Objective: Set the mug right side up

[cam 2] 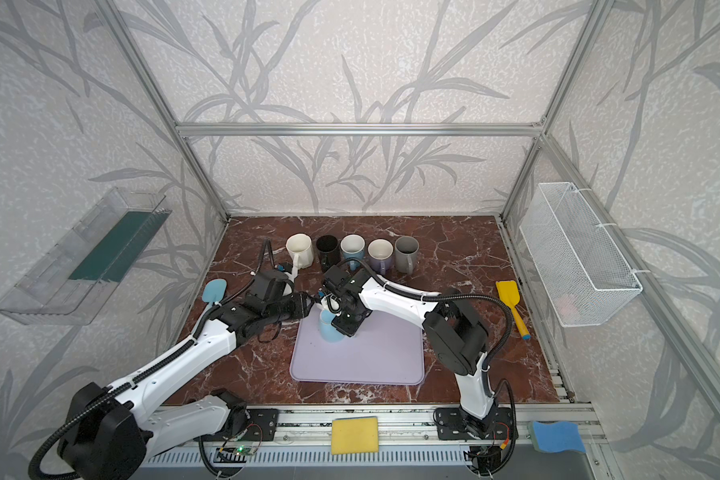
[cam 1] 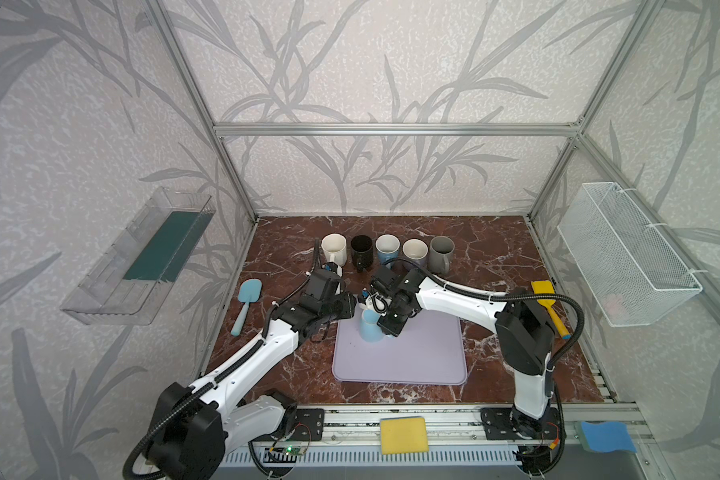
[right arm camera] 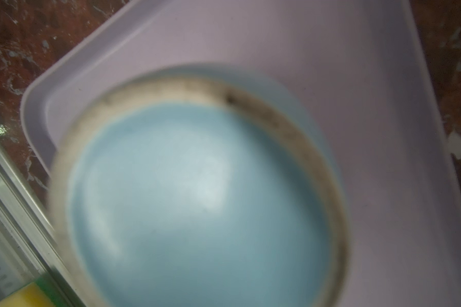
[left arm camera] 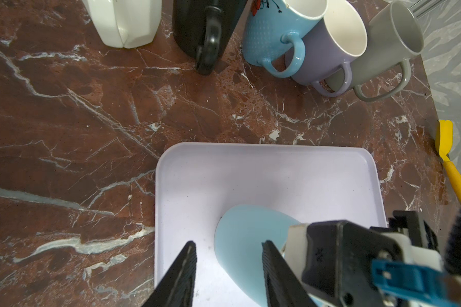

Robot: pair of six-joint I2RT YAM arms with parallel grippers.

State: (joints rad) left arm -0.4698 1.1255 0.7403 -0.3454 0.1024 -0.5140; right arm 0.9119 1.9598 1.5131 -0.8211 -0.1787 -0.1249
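A pale blue ceramic mug (cam 1: 370,328) is standing base-up at the ten o'clock corner of a lavender rectangular tray (cam 1: 425,353). The right pincer (cam 1: 374,303) is sitting over its base, grip impossible to tell; the left pincer (left arm camera: 228,243) is hanging open beside it. The grasping step seems underway; flipping next is calling for a firm hold.

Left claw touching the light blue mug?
Cannot tell. Left wrist view: tray shows between one left claw finger and the mug; the other finger overlaps it.
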